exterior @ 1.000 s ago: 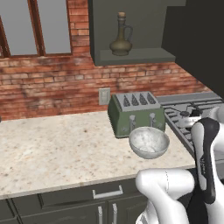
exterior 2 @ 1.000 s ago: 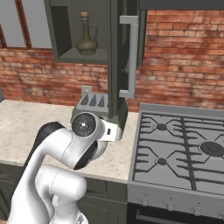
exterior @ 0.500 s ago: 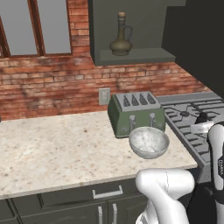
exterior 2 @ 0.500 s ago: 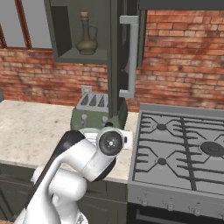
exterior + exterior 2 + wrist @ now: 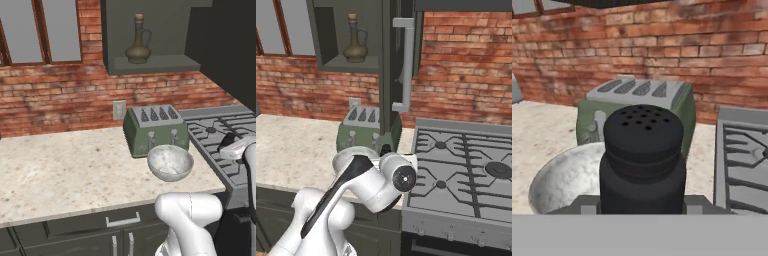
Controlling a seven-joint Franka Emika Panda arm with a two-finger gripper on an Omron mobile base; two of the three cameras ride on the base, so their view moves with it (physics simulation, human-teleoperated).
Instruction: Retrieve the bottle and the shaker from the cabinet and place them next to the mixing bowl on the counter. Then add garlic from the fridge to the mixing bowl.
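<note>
Holding shaker (image 5: 642, 159) in jaws, clamped narrow around its black body, perforated top up, close before hand camera. Sitting just left of shaker and slightly behind: mixing bowl (image 5: 170, 162), pale grey, on beige surface (image 5: 65, 170), right in front of green toaster (image 5: 155, 129). Touching or just apart from toaster, cannot tell. Right of bowl: gas hob (image 5: 461, 170). Above and behind bowl: bottle (image 5: 138, 47), upright on shelf of open cabinet (image 5: 155, 62), against brick wall (image 5: 60, 97). Cabinet door with bar handle (image 5: 405, 65) swung open above toaster.
</note>
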